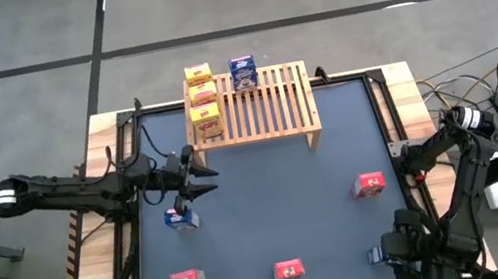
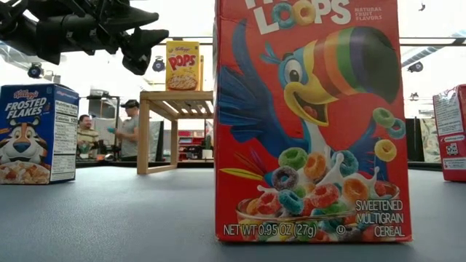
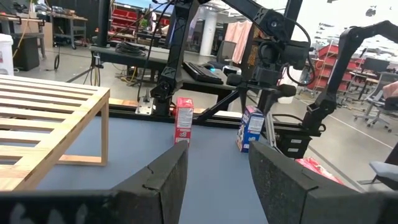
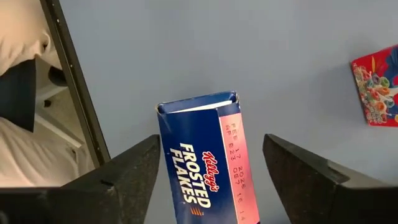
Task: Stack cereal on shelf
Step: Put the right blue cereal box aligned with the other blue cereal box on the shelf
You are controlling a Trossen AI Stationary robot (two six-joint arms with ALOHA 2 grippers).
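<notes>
The right gripper [image 4: 211, 180] hangs over the near right corner of the table [image 1: 276, 180], pointed down at a blue box [image 4: 205, 158] that stands directly beneath it. In the right wrist view the box's narrow top sits between the 2 dark fingers, with a gap on each side, so the fingers are spread around the box and not yet pressing on it. The box's long axis runs straight up toward the wrist, and its broad faces seem to lie crosswise to the fingers' gap, so a plain squeeze should take it by its 2 broad faces; that is a judgement from the one view.

The left gripper [image 1: 204, 183] reaches out level over the left middle of the table, its fingers part-spread and holding nothing. A second blue box [image 1: 180, 217] stands just below and nearer than its tips.

The rack [image 1: 269, 106] lies at the far edge, well away from the right gripper and much closer to the left one. It already carries 3 yellow boxes [image 1: 202, 97] in a row at its left end and 1 blue box [image 1: 243, 72] beside them. 3 red boxes [image 1: 369, 184] stand on the table; the closest to the right gripper is just ahead of it.
</notes>
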